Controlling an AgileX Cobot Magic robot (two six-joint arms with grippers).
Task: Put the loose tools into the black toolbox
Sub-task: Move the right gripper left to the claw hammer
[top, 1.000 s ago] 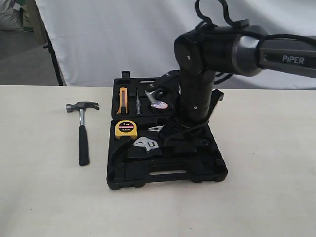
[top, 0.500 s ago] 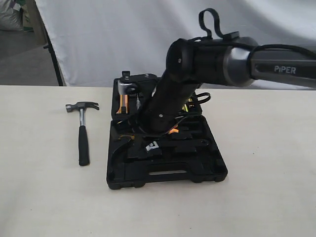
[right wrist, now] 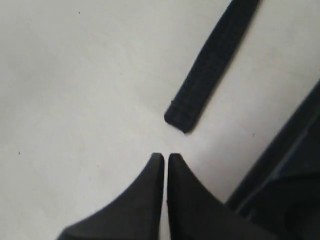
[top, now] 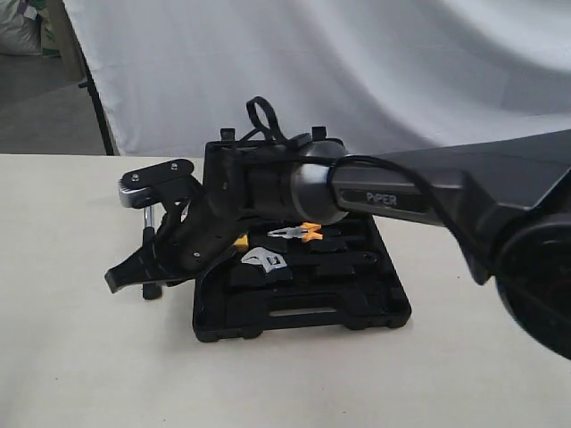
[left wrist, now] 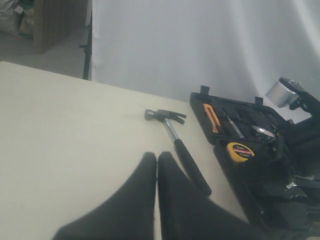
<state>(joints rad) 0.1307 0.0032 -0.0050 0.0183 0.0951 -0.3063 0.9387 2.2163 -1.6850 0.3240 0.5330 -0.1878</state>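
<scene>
Right gripper (right wrist: 165,156): jaws clenched, empty, above the counter (right wrist: 75,75), just off the hammer (right wrist: 212,60) handle's end.
Left gripper (left wrist: 156,155): jaws clenched, empty.
Hammer location: flat on the counter, beside the black toolbox (top: 375,308).
Probable fault: descending with clenched tips would likely shove the handle aside; release the jaws first.

Looks like a robot test lab: white cloth backdrop (top: 401,62) on a stand (top: 96,107) behind a plain beige table (top: 80,357).
</scene>
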